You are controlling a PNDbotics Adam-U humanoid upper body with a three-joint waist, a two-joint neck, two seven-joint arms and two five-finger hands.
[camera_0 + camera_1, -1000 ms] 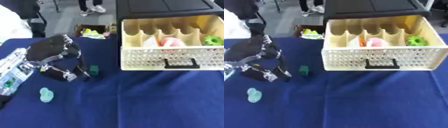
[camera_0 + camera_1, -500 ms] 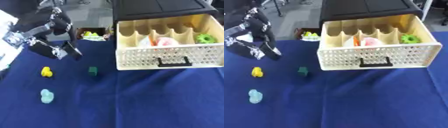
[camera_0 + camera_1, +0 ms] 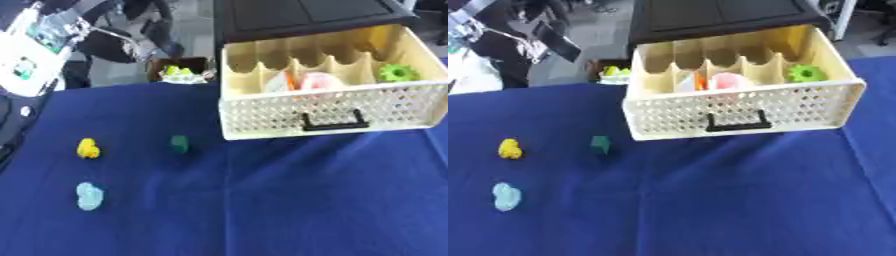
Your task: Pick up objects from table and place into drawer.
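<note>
Small yellow lumpy piece (image 3: 87, 148) sits at left on the blue cloth (image 3: 262, 200); dark green block (image 3: 179, 143) beside it, pale blue piece (image 3: 88, 195) below; cream perforated drawer (image 3: 324, 112) open upper right; left hand (image 3: 109, 42) upper left, fingers unreadable.

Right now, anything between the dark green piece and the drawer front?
Nothing: only bare blue cloth between the dark green piece and the drawer, clearest in the left eye view.
</note>
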